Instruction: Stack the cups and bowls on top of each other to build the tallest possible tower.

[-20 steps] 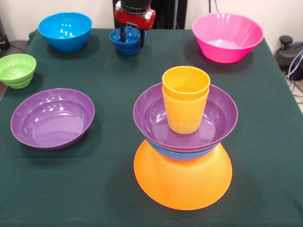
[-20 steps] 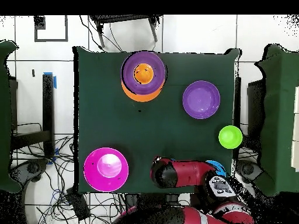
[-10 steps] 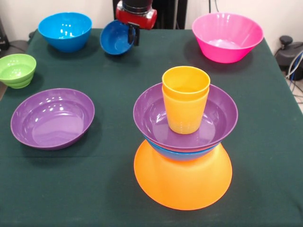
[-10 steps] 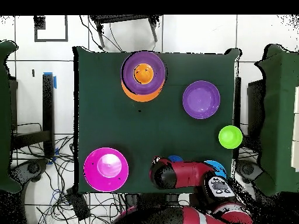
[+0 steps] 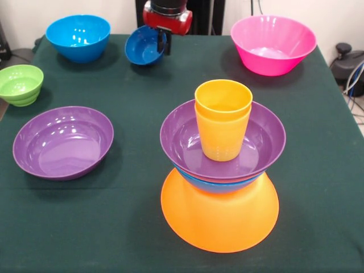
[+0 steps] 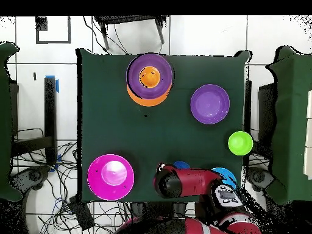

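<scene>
The tower stands at the table's near middle: an upside-down yellow-orange bowl (image 5: 219, 219) as base, a bright blue bowl (image 5: 219, 183), a purple bowl (image 5: 264, 136), and nested orange and yellow cups (image 5: 223, 116) on top. It shows in the overhead view (image 6: 149, 79) too. My gripper (image 5: 162, 41) is shut on the rim of the small dark blue bowl (image 5: 143, 48), which rests tilted on the table's far side. In the overhead view the arm hides the gripper and only an edge of that bowl (image 6: 181, 165) shows.
A second purple bowl (image 5: 62, 142) sits at the near left, a small green bowl (image 5: 20, 84) at the left edge, a bright blue bowl (image 5: 78, 37) at the far left, a large pink bowl (image 5: 273, 44) at the far right.
My gripper closed on the small dark blue bowl. The bowl now rests tilted on the table and has shifted slightly right.
</scene>
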`<control>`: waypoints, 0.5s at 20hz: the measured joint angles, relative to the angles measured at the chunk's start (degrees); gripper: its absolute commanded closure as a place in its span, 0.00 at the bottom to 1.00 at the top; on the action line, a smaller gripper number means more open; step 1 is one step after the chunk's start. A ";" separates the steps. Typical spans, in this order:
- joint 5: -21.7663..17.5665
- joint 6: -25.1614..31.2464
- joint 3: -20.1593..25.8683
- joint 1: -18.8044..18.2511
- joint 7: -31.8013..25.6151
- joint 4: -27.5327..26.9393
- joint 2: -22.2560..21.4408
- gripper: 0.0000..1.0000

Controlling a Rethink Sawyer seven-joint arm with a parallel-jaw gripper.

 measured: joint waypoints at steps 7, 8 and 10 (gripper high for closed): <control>0.31 0.00 -2.66 6.60 0.00 0.07 -5.12 1.00; 0.30 0.00 -3.51 8.60 0.00 -0.13 -6.32 1.00; 0.32 0.00 -4.76 11.60 0.00 -0.54 -8.28 1.00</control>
